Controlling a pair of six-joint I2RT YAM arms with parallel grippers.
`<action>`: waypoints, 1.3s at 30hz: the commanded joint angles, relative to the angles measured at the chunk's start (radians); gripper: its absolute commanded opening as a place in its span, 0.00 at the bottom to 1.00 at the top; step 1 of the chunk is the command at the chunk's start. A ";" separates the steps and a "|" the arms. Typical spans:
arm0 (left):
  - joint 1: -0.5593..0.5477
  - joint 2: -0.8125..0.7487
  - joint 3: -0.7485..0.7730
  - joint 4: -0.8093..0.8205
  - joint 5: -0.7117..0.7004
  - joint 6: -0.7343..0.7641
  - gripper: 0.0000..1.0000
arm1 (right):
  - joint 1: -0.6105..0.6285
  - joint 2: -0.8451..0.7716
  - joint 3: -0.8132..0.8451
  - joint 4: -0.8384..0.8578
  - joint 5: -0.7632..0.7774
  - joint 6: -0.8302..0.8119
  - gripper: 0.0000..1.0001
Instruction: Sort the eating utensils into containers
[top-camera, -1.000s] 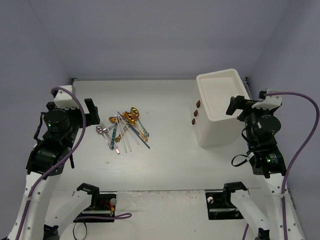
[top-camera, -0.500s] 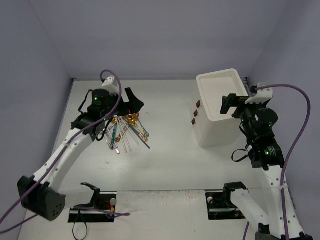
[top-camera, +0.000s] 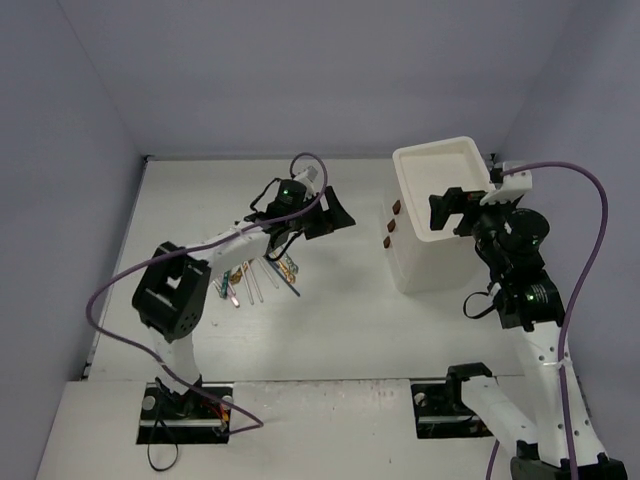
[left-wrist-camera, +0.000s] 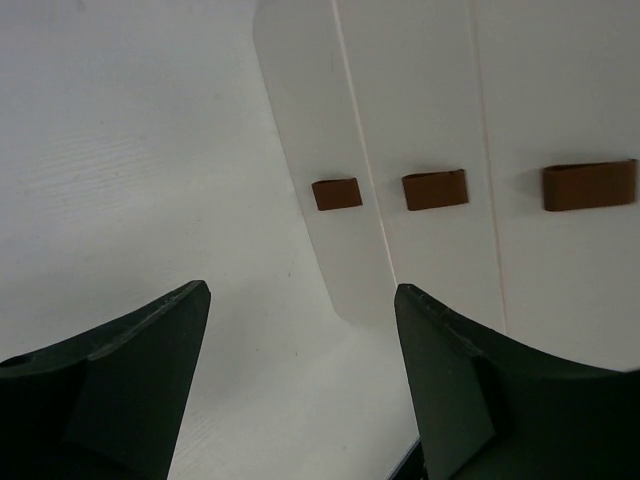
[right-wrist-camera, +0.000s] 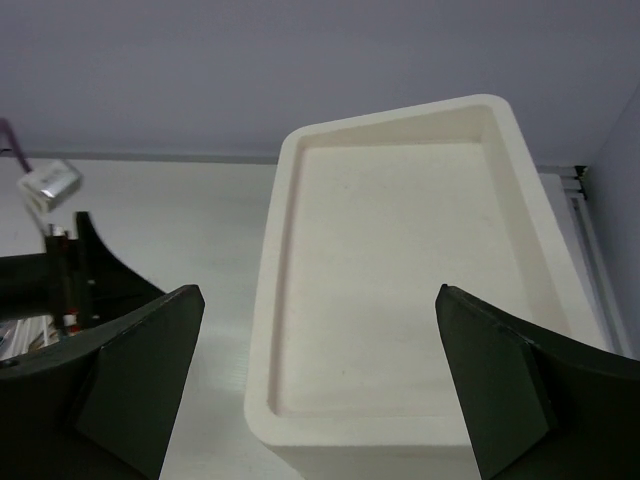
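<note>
The eating utensils (top-camera: 262, 268), gold and silver spoons, forks and rods, some with teal handles, lie in a pile left of centre, partly hidden under my left arm. The white drawer unit (top-camera: 440, 215) stands at the right, its three drawers shut, with brown handles (top-camera: 391, 226) facing left. My left gripper (top-camera: 332, 214) is open and empty, past the pile, pointing at the drawer fronts (left-wrist-camera: 430, 120) and handles (left-wrist-camera: 434, 189), apart from them. My right gripper (top-camera: 447, 210) is open and empty above the unit's recessed top (right-wrist-camera: 400, 280).
Purple-grey walls close the table on the left, back and right. The left arm's cable (top-camera: 120, 290) loops over the near left table. Bare white table (top-camera: 340, 310) lies between the pile and the unit. The left gripper also shows in the right wrist view (right-wrist-camera: 70, 270).
My left arm swung from the table's left side across the utensil pile to the right, toward the drawer fronts. My right gripper shifted left over the unit's top. Both stayed open.
</note>
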 joint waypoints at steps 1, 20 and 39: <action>-0.017 0.097 0.099 0.209 0.085 -0.106 0.62 | 0.001 0.049 0.049 0.063 -0.123 0.038 1.00; -0.075 0.378 0.214 0.443 0.191 -0.195 0.53 | 0.003 0.268 0.093 0.050 -0.319 0.058 0.78; -0.101 0.516 0.230 0.718 0.219 -0.321 0.53 | 0.003 0.323 0.047 0.050 -0.389 0.074 0.68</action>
